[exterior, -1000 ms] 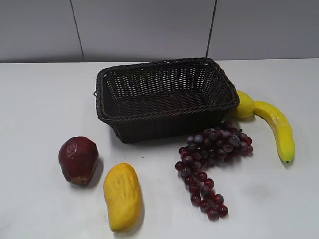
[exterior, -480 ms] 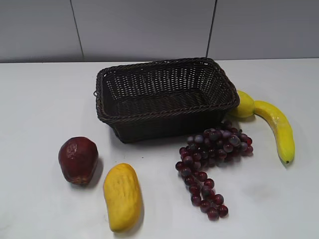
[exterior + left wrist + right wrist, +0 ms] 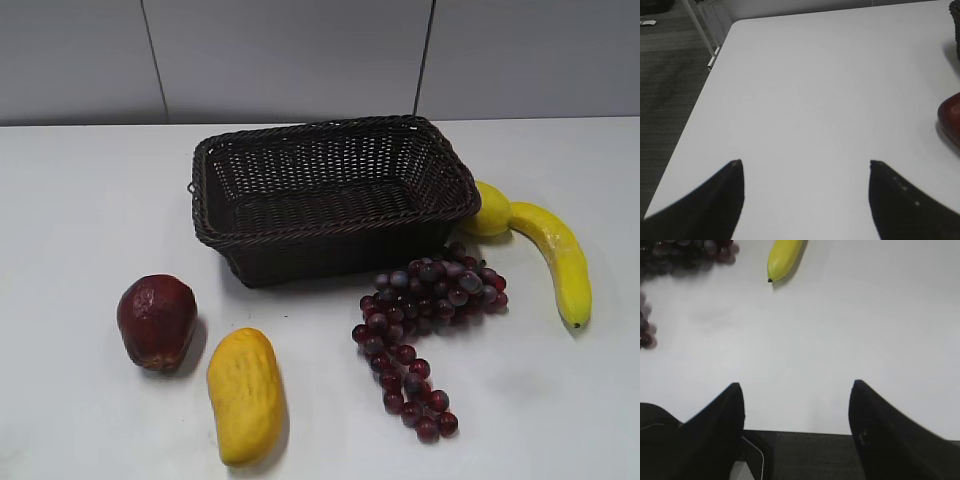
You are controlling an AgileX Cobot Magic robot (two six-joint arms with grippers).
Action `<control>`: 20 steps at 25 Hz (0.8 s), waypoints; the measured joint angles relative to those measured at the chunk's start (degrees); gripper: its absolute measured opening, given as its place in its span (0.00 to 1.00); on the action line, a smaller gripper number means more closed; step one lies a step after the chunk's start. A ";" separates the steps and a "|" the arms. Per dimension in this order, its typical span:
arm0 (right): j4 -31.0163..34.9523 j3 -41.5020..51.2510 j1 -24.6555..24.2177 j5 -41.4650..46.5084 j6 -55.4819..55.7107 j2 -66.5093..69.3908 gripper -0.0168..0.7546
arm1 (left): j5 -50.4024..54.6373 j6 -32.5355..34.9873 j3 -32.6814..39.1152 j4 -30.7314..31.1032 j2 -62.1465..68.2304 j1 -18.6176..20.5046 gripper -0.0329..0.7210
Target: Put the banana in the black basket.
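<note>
The banana [image 3: 558, 257] lies on the white table to the right of the black basket [image 3: 330, 195], its upper end beside a lemon [image 3: 487, 210]. Its dark lower tip also shows in the right wrist view [image 3: 782, 259] at the top. The basket is empty. My right gripper [image 3: 796, 386] is open and empty at the table's near edge, well short of the banana. My left gripper [image 3: 806, 163] is open and empty over bare table at the left. Neither gripper shows in the exterior view.
Dark red grapes [image 3: 425, 320] lie between basket and banana, also in the right wrist view [image 3: 685, 252]. A dark red fruit [image 3: 156, 320] and a stubby yellow-orange fruit [image 3: 245, 395] lie front left. The table's left edge [image 3: 705, 95] drops to the floor.
</note>
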 joint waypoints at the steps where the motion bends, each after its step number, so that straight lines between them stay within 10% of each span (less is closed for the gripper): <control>1: 0.00 -0.55 0.00 -0.06 0.00 2.28 0.67 | 0.00 0.00 0.00 0.00 0.00 0.00 0.81; 20: 1.17 -18.24 0.00 -2.44 0.06 40.74 0.67 | 0.00 0.00 0.00 0.00 0.00 0.00 0.81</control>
